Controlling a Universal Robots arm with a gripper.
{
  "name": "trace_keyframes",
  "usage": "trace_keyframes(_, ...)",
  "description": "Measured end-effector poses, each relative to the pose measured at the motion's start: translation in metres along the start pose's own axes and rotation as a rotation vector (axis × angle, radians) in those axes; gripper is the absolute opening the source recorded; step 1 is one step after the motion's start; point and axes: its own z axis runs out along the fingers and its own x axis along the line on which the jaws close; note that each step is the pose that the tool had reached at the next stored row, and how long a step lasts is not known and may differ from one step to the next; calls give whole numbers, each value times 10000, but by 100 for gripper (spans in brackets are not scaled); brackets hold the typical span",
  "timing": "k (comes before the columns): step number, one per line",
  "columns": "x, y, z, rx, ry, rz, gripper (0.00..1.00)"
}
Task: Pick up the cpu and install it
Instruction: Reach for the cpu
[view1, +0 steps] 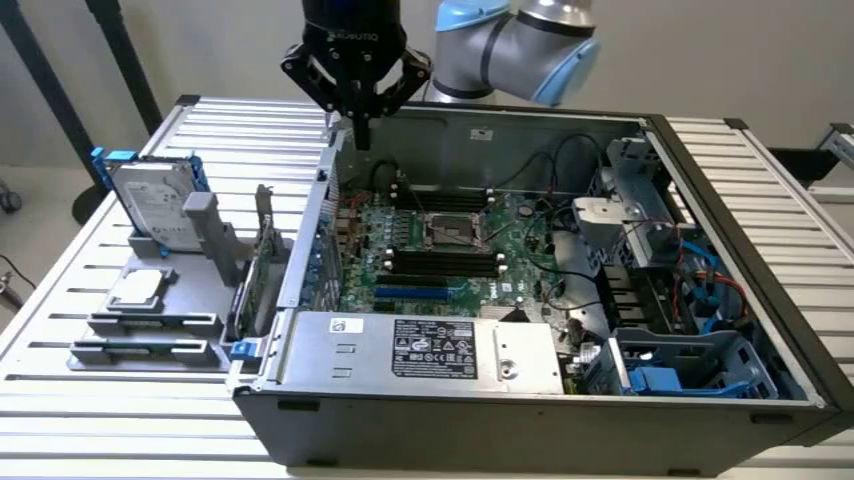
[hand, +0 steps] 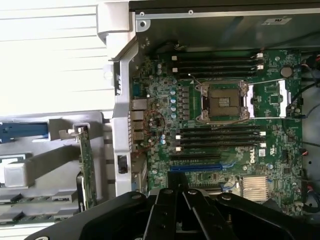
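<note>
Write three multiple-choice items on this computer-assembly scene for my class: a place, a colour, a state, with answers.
1. Where does the cpu lie? A in the motherboard socket; B on the grey rack beside the computer case; C on the power supply.
2. What colour are the hard drive's brackets? A red; B yellow; C blue.
3. How is the gripper? A shut, empty; B shut on the cpu; C wide open.
Answers: B, it rests on the rack at the exterior view's left; C, blue edges the drive; A, jaws closed, nothing between.
</note>
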Motion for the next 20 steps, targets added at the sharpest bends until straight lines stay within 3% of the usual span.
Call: trace_keyframes(20, 917, 27, 185, 39, 15, -1, 11)
